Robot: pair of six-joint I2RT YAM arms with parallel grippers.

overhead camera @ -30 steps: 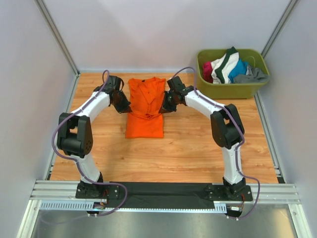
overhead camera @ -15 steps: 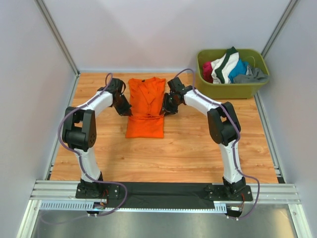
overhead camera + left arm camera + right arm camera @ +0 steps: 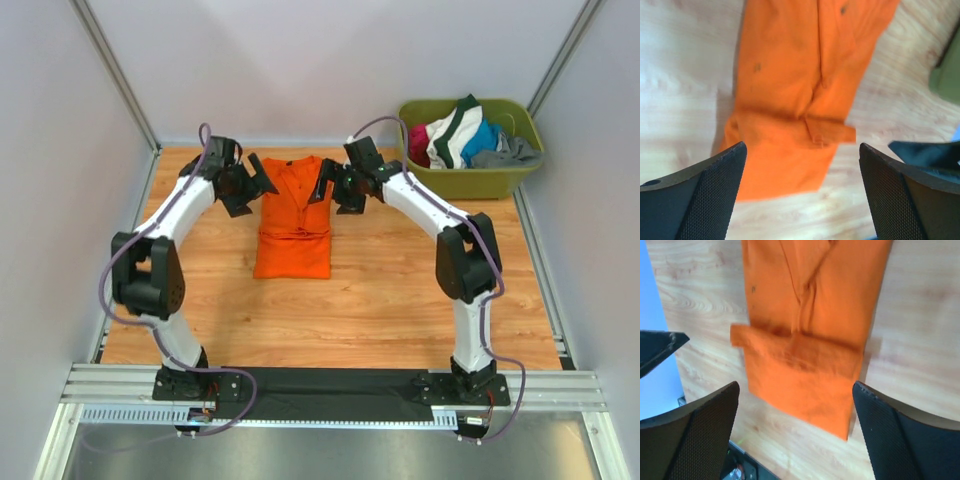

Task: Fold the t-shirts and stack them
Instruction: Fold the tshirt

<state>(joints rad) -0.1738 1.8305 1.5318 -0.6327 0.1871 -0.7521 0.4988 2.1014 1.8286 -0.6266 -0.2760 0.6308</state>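
Observation:
One bright orange t-shirt (image 3: 294, 218) lies folded into a long narrow strip on the wooden table (image 3: 390, 290), collar at the far end, with a sleeve flap folded across its middle. My left gripper (image 3: 253, 192) hovers open by its left edge and my right gripper (image 3: 335, 188) hovers open by its right edge; neither touches the cloth. In the left wrist view the t-shirt (image 3: 790, 100) sits beyond the wide-apart fingers (image 3: 705, 200). Seen from the right wrist, the t-shirt (image 3: 810, 340) lies under the spread fingers (image 3: 900, 440). More t-shirts (image 3: 462, 135) are heaped in the tub.
The olive-green plastic tub (image 3: 470, 183) stands at the far right corner of the table. White walls and metal frame posts close in the table on three sides. The arm bases sit on a black rail (image 3: 330, 385) at the near edge.
Both grippers opened and let go of the orange t-shirt's side edges. Both then lifted and drew back toward the far end of the shirt, which stays flat.

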